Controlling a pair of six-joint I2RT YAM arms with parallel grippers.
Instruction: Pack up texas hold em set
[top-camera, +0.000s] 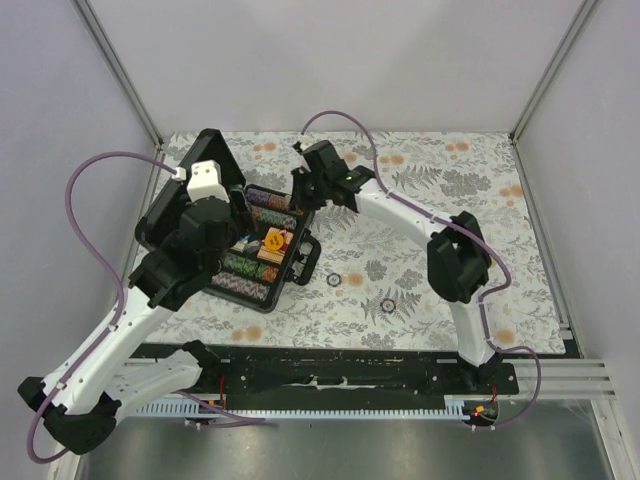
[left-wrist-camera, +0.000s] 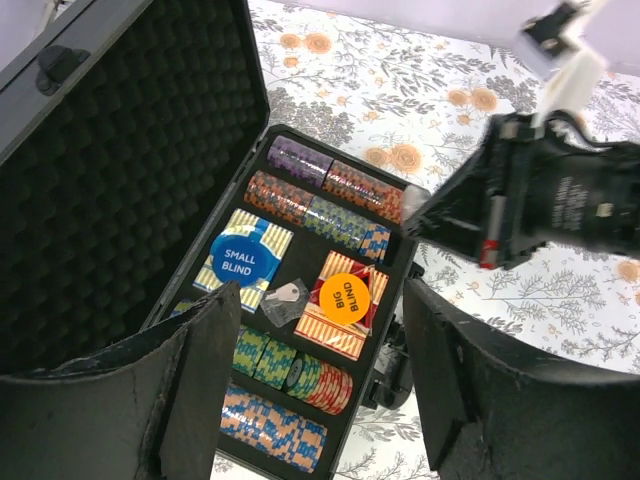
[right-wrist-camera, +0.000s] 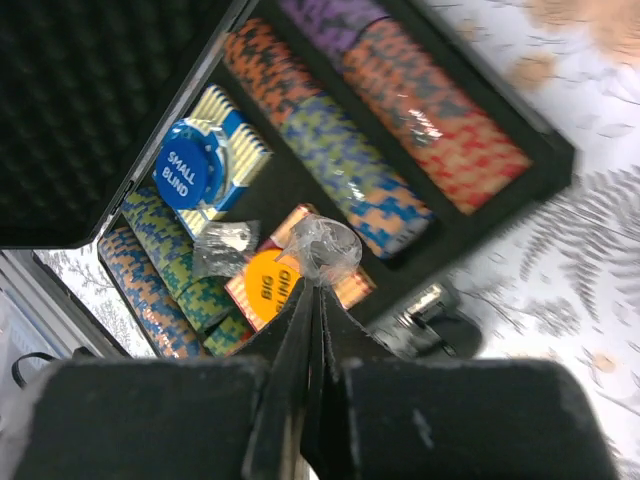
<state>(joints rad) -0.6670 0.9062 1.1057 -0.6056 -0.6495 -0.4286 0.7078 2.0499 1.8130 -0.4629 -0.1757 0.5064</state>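
1. Mostly packed, by the look of it: briefcase (top-camera: 268, 306) lying open on the table (top-camera: 440, 230), left of centre, with its lid (left-wrist-camera: 120, 180) raised on the hinge and the foam lining showing.
2. Already in the tray: rows of poker chips (left-wrist-camera: 330, 190) in purple, orange, red, green and blue, filling the long compartments on both sides of the middle one.
3. Also in, across the middle compartment:
   - a blue "SMALL BLIND" button (left-wrist-camera: 238, 258) resting on a blue-striped deck (left-wrist-camera: 272, 238);
   - an orange "BIG BLIND" button (left-wrist-camera: 346, 292) resting on a reddish card deck (left-wrist-camera: 335, 335);
   - between the two, a little clear bag (left-wrist-camera: 285, 298), apparently of keys.
4. Step in hand, as a judgement: adding one more piece. Right gripper (right-wrist-camera: 315, 290) poised over the far right corner of the tray, jaws pressed together on the clear wrapping of a small round packet (right-wrist-camera: 325, 248). Contents of the packet too blurred to name.
5. Unoccupied: left gripper (left-wrist-camera: 320, 400), jaws wide apart and holding nothing, hovering above the hinge side of the tray.
6. Not yet packed: one loose chip (top-camera: 334, 280) on the table near the right of the case, and a second loose chip (top-camera: 388, 304) farther right, the two lying apart.
7. Left to do, judging from all this: lowering the packet into the tray and letting go, fetching both stray chips, then swinging the lid down and fastening it.
8. No small triangle found in any view; possibly hidden beneath an arm, cannot tell.
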